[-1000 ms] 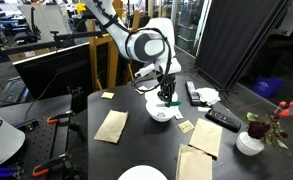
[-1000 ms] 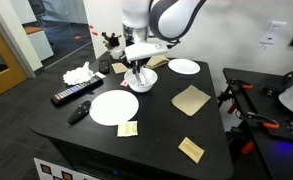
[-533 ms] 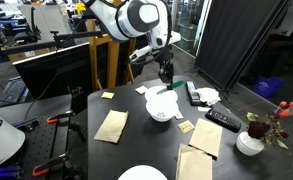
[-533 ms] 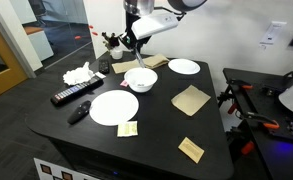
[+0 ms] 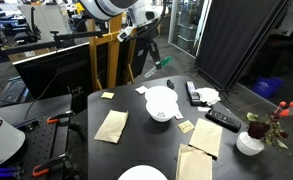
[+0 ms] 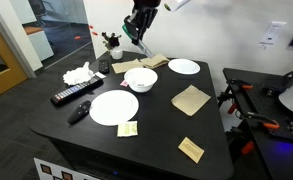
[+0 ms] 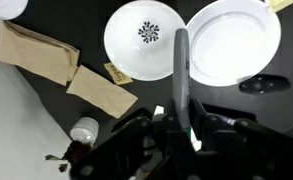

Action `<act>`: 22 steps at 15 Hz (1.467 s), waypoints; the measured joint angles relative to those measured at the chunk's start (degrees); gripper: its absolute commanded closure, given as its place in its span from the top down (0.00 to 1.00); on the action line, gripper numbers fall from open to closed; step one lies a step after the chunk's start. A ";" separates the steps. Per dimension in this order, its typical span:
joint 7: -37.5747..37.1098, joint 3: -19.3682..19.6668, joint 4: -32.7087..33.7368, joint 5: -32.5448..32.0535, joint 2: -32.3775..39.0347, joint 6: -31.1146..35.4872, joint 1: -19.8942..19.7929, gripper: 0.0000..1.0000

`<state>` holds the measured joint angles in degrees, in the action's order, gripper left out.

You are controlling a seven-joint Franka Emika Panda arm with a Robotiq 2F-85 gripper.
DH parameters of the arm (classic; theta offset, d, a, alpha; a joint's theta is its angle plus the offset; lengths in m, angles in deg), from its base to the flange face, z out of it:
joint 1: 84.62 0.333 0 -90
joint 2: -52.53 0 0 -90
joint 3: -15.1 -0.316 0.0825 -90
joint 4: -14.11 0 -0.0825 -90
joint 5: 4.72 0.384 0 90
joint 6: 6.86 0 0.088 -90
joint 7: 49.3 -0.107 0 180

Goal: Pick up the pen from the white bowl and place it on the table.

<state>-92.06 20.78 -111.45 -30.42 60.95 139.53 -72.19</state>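
You had the gripper (image 7: 183, 118) closed on the pen (image 7: 182, 60), held high above the white bowl (image 7: 121, 45). Pickup looked done; next, you needed to lower it onto bare table (image 6: 161, 130) and release.

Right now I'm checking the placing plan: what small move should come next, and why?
Probably shift sideways and start lowering toward a bare patch of table. The tool grips the pen high above the table, the bowl below is empty, and the plate and napkins take up nearby space, so the landing spot needs choosing.
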 measured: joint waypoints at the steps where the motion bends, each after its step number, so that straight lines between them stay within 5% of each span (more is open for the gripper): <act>1: 3.66 -1.43 -0.92 1.91 -1.00 0.33 -0.59 0.05; 10: 38.65 -9.49 -7.02 25.96 -3.20 1.34 -3.26 0.05; 22: 37.87 -8.24 -8.80 21.96 8.23 1.56 -5.17 0.05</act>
<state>-54.19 12.54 -120.24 -8.46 69.18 141.09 -77.36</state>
